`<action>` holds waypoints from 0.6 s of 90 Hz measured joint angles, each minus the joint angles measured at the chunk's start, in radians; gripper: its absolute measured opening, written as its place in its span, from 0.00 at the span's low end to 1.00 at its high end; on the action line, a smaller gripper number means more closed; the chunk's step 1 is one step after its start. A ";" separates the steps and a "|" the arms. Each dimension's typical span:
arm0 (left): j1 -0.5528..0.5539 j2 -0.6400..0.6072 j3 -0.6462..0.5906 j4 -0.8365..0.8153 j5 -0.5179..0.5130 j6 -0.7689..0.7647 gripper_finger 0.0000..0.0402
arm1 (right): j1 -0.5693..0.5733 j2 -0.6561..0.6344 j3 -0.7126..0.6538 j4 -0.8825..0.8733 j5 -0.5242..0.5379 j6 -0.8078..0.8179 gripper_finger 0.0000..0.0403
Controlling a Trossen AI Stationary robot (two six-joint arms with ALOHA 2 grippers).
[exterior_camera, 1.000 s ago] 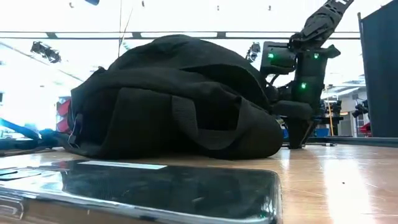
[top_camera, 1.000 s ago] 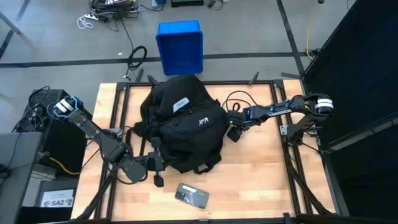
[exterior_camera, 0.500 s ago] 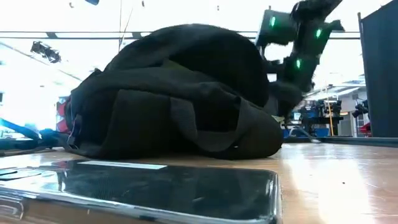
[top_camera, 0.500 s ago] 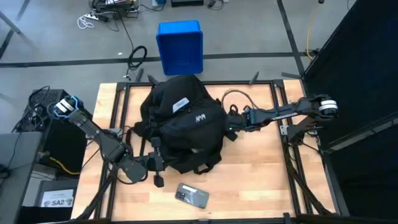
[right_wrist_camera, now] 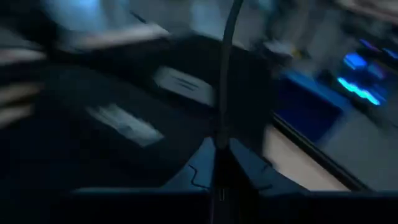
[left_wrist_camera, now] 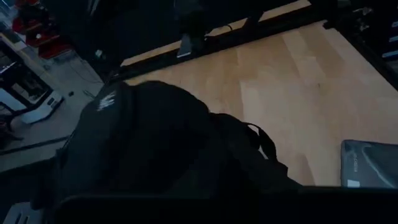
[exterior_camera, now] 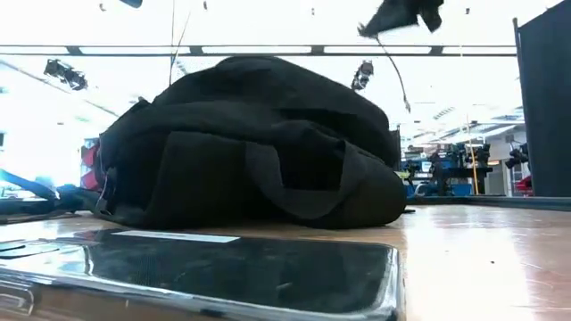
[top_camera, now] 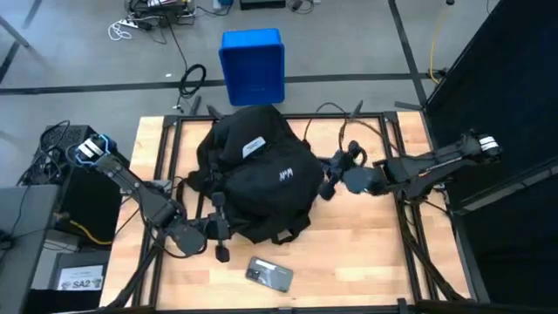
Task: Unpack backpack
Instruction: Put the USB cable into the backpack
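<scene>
Lifted off the backpack (top_camera: 257, 183) since a second ago, the right tool (top_camera: 336, 170) now hangs above its right flank, clamped on a thin black cable (right_wrist_camera: 224, 74) that loops up from it; the backpack lies mid-counter (top_camera: 366, 253), in front of the blue box (top_camera: 252, 65), a phone (top_camera: 268, 274) before it; the left tool (top_camera: 218, 228) waits at its near-left edge, fingers' spread untellable. Keep drawing the cable clear, then lay it beside the phone.

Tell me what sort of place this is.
Probably a robotics lab or workshop: a wooden table with two arms mounted on it, loose cables on a concrete floor, and more equipment benches in the room behind.
</scene>
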 joint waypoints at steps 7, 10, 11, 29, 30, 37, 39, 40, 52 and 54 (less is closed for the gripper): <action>0.001 0.000 0.000 0.000 -0.007 0.000 0.00 | 0.066 0.007 0.000 0.136 -0.064 -0.109 0.00; 0.001 0.000 0.000 0.000 -0.009 0.000 0.00 | 0.093 0.014 0.000 0.187 -0.098 -0.142 0.00; 0.001 0.000 0.000 0.000 -0.009 0.000 0.00 | 0.102 0.017 0.000 0.202 -0.108 -0.152 0.00; 0.001 0.000 0.000 0.024 -0.085 0.054 0.00 | 0.226 0.085 0.000 0.382 -0.267 -0.196 0.00; 0.001 0.000 0.000 0.032 -0.093 0.069 0.00 | 0.231 0.090 0.000 0.386 -0.272 -0.196 0.00; 0.005 0.000 0.000 0.110 -0.121 0.211 0.01 | 0.256 0.127 0.000 0.414 -0.297 -0.194 0.00; 0.008 0.000 0.000 0.135 -0.119 0.255 0.02 | 0.259 0.137 0.000 0.426 -0.303 -0.193 0.00; 0.009 0.000 0.000 0.147 -0.117 0.274 0.03 | 0.262 0.142 0.000 0.432 -0.306 -0.193 0.00; 0.039 0.000 0.000 0.283 -0.041 0.397 0.13 | 0.268 0.193 0.000 0.550 -0.381 -0.222 0.00; 0.049 0.000 0.000 0.295 -0.025 0.398 0.15 | 0.268 0.200 0.000 0.570 -0.399 -0.233 0.00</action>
